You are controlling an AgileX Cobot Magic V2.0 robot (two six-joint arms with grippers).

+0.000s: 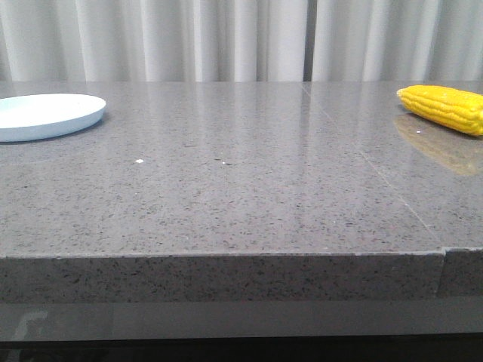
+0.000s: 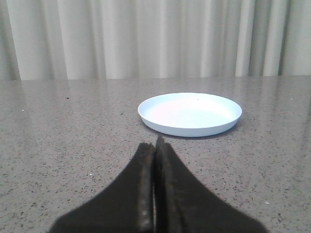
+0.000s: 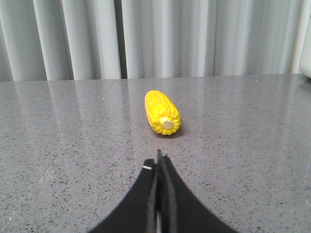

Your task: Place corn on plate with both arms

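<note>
Front view: the plate (image 1: pixel 41 115) lies at the far left of the grey speckled surface (image 1: pixel 241 188), partly cut by the frame edge; the corn (image 1: pixel 445 108) lies at the far right, tapered tip toward the middle of the surface, its other end out of frame. The two are well apart, with bare surface between them, and a pale curtain (image 1: pixel 226 38) hangs behind. Neither of my arms shows in this view

Left wrist view: my left gripper (image 2: pixel 155 145) has its dark fingers pressed together with nothing between them, tips well above the surface. The plate (image 2: pixel 189 114) sits ahead of the fingertips and a little to one side, apart from them, flat and holding nothing

Right wrist view: my right gripper (image 3: pixel 159 160) is likewise closed, fingers meeting along a thin seam, gripping nothing. The corn (image 3: pixel 162 111) lies on the surface directly ahead of the fingertips, near but not touching, its pale cut stub end (image 3: pixel 167 123) turned toward the gripper and its length running away toward the curtain
</note>
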